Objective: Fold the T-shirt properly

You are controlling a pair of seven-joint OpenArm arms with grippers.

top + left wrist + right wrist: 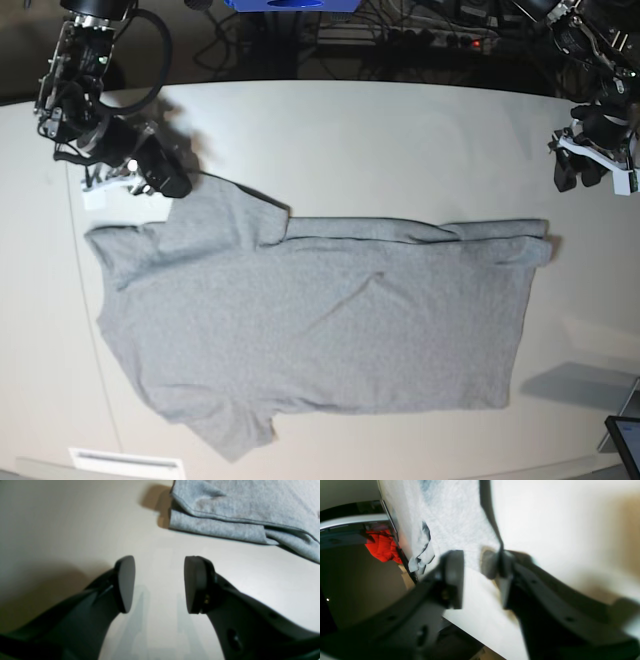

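The heather-grey T-shirt lies spread flat on the white table, plain side up, with its long upper edge folded over. My right gripper is at the shirt's far left edge by the sleeve. In the blurred right wrist view its fingers stand a narrow gap apart, with the shirt's hem reaching between the tips of the right gripper. My left gripper hangs at the far right, off the cloth. The left gripper is open and empty over bare table, and the shirt's folded corner lies beyond it.
The table's rounded edge runs close under the right gripper, with something red below it. A blue object and cables sit behind the table. A dark device rests at the front right corner.
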